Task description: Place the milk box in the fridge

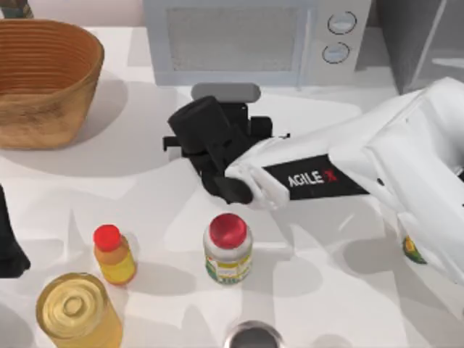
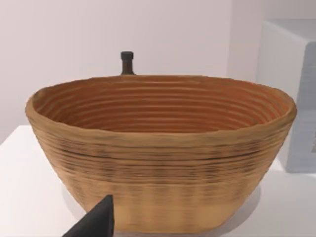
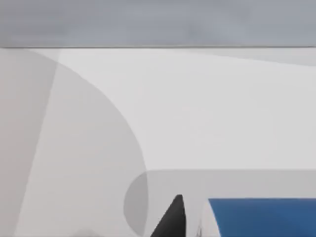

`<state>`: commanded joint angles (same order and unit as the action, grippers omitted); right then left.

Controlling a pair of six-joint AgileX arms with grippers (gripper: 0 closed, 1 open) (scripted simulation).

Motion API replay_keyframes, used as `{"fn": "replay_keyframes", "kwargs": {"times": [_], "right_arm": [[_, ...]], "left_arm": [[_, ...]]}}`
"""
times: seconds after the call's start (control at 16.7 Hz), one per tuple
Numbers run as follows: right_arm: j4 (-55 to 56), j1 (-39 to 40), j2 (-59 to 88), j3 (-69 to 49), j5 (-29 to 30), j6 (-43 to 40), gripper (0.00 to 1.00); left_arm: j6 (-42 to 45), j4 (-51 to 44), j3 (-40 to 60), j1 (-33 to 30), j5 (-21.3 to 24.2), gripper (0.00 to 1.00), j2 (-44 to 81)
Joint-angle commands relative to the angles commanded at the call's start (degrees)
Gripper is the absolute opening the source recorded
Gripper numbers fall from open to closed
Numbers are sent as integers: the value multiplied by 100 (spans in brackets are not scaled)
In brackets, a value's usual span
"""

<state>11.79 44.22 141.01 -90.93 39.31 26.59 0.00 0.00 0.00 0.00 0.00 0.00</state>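
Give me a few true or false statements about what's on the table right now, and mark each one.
1. The right gripper sits in front of the microwave. True.
2. The wicker basket stands at the table's right. False: it is at the left, at the back.
3. The jar has a red cap. True.
4. The milk box already stands inside the fridge. False: it is at the right gripper, over the table.
5. The small orange bottle has a blue cap. False: red.

Milk box (image 3: 261,215) mostly cut off
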Motion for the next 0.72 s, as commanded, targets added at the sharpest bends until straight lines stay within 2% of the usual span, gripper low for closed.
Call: {"fn": "replay_keyframes", "kwargs": {"times": [0.3, 0.72], "right_arm": [[0, 0, 0, 0, 0, 0, 2], [0, 0, 0, 0, 0, 0, 0]], "left_arm": [[0, 0, 0, 0, 0, 100, 0], [0, 0, 0, 0, 0, 100, 0]]}}
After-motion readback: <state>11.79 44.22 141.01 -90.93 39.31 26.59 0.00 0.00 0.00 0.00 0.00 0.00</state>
